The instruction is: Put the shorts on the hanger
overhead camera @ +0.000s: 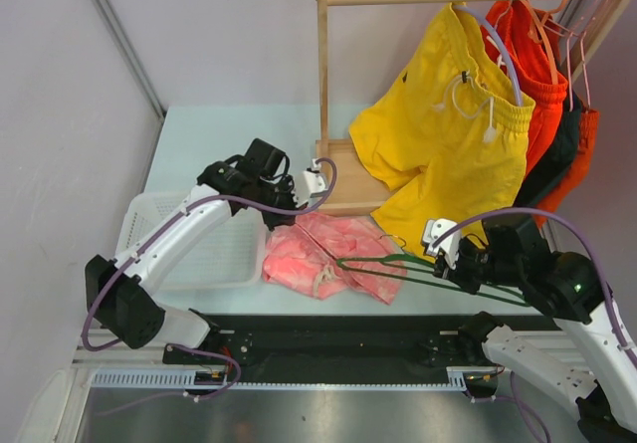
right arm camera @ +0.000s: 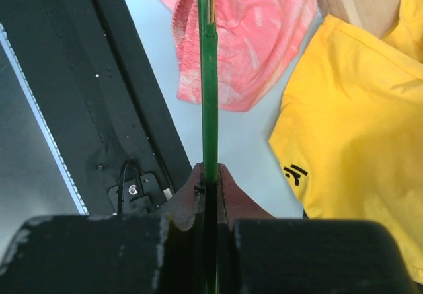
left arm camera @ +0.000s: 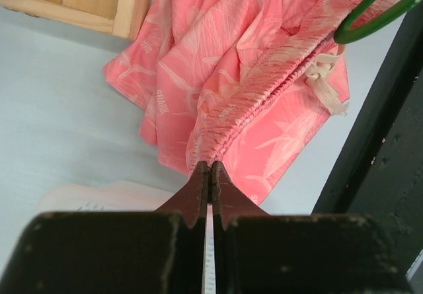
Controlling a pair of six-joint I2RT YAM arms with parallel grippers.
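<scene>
The pink mottled shorts (overhead camera: 323,249) lie crumpled on the table in front of the wooden rack. My left gripper (overhead camera: 286,216) is at their left end, shut on the gathered waistband (left arm camera: 258,102); its tips (left arm camera: 210,168) pinch the fabric. The thin green hanger (overhead camera: 418,269) lies across the right part of the shorts, reaching over them. My right gripper (overhead camera: 450,264) is shut on the hanger's wire (right arm camera: 209,96), seen edge-on between the tips (right arm camera: 209,172). The hanger's end also shows in the left wrist view (left arm camera: 377,16), and the shorts in the right wrist view (right arm camera: 258,36).
A white basket (overhead camera: 149,224) sits at the left. The wooden rack (overhead camera: 322,85) stands behind, with yellow shorts (overhead camera: 448,134) and orange-red shorts (overhead camera: 532,75) hanging from its rail. The yellow shorts hang close to my right gripper (right arm camera: 357,122). A black base rail (overhead camera: 348,338) runs along the near edge.
</scene>
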